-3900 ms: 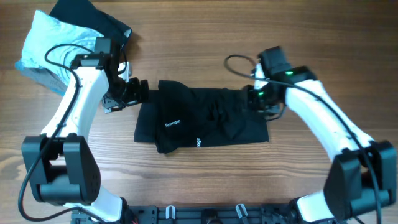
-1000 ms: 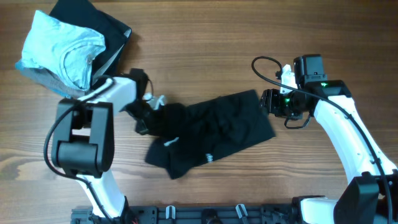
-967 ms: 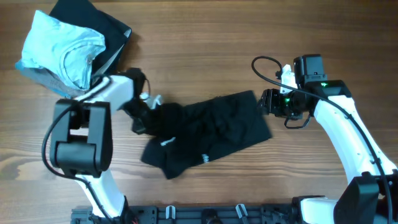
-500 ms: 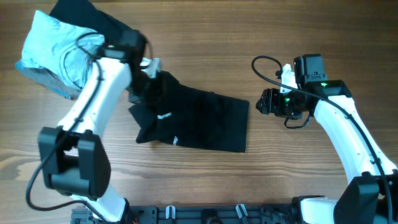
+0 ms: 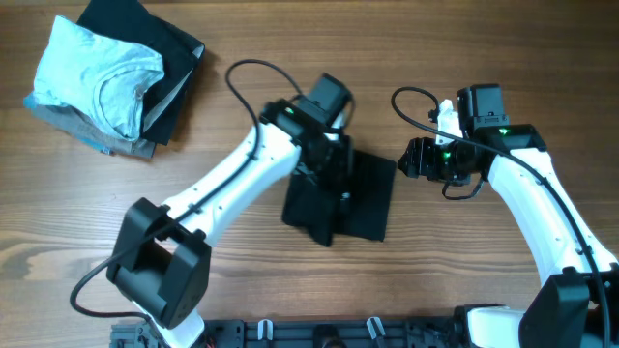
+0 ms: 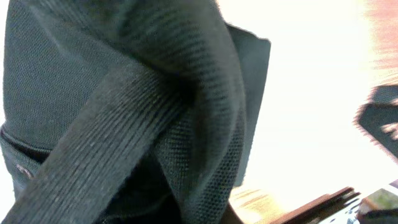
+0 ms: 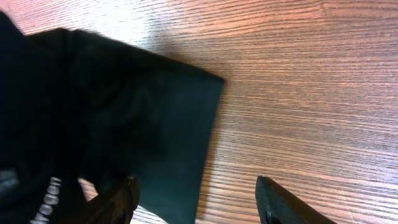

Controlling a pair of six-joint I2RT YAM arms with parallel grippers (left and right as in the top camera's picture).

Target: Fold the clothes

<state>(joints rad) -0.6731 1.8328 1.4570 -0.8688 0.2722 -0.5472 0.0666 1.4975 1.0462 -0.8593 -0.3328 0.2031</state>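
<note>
The clothes, a black T-shirt, lie doubled into a narrow bundle at the middle of the wooden table. My left arm reaches across from the lower left, and its gripper sits over the bundle's upper edge. In the left wrist view, black ribbed cloth fills the left and middle of the frame and hides the fingers, so the gripper is shut on the cloth. My right gripper hovers just right of the bundle. In its wrist view it stands open over the shirt's straight edge, holding nothing.
A pile of folded garments sits at the far left corner: a light blue shirt on a black piece and a grey one. The right arm's cable loops above its gripper. Bare wood lies right of the bundle.
My left arm has swung far to the right, carrying the shirt's left part over onto its right part. The shirt has gone from a spread shape to a narrow bundle. The right arm has stayed put.
</note>
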